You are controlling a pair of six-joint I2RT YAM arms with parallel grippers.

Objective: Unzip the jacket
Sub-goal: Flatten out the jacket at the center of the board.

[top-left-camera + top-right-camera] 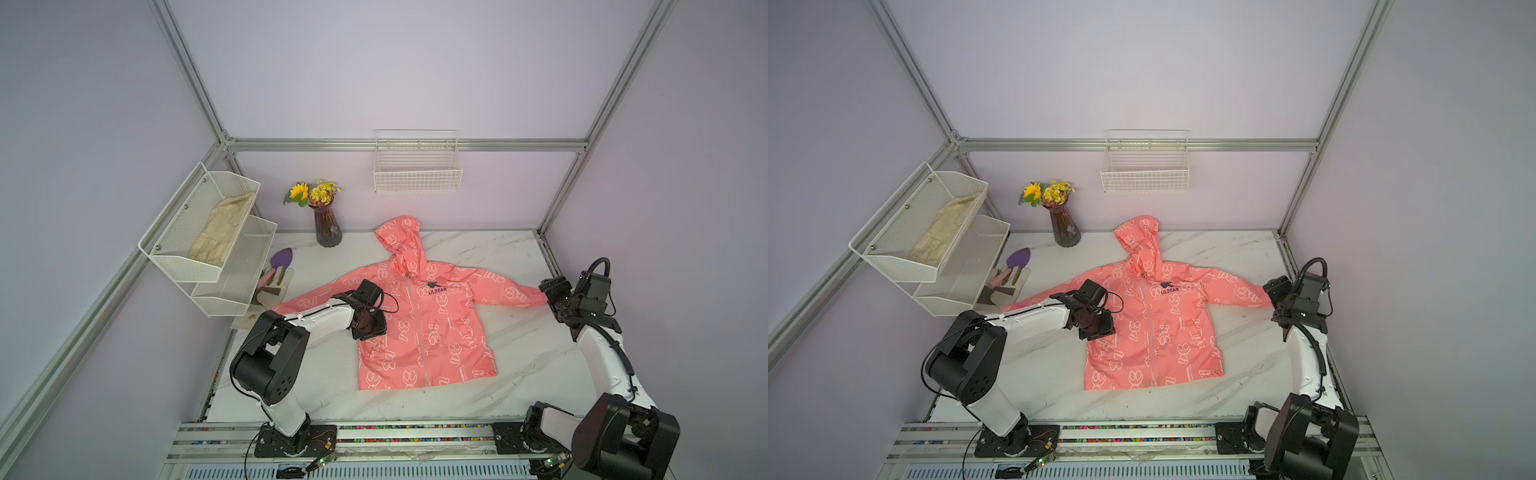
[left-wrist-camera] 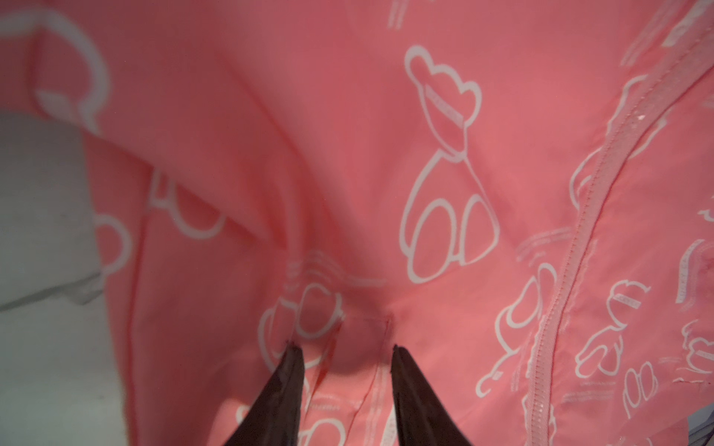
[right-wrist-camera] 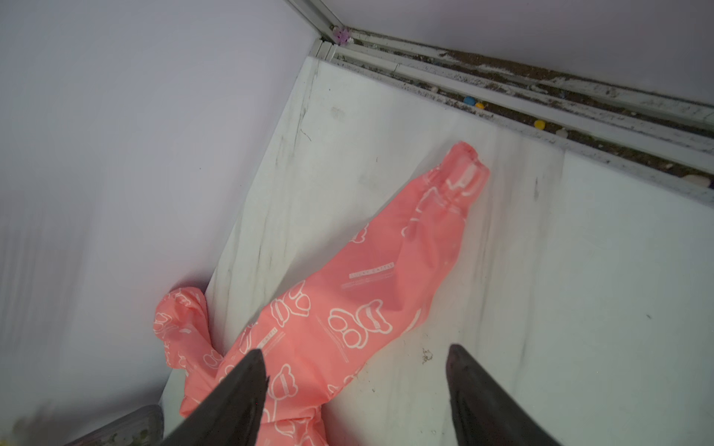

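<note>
The jacket [image 1: 424,332] lies flat, front up, in the middle of the marble tabletop [image 1: 519,374]. Its hem is toward the near edge and its sleeves are spread toward the left and right edges. The zipper [image 1: 417,328] runs up the front and looks closed along all that shows of it.

The left gripper [image 2: 345,351] is down on the jacket's body, on the panel toward the left edge and well to the side of the zipper. Its fingers [image 2: 289,370] stand partly open over the pink fabric with no fold pinched between them, and creases run in toward that spot.

The right gripper [image 3: 357,351] hangs near the right edge over one sleeve [image 3: 386,270]. It is released, jaws wide apart and nothing between them; the cuff [image 3: 463,170] lies flat on the marble beyond it.

Farther back, the hood [image 1: 401,237] points at the far edge. A purple trowel [image 1: 281,259] lies by the left edge, under a white mesh rack [image 1: 245,270] that holds a beige cloth [image 1: 222,232]. A dark vase [image 1: 327,226] of yellow flowers [image 1: 311,192] stands at the far edge, and a wire basket [image 1: 417,166] hangs on the back wall.
</note>
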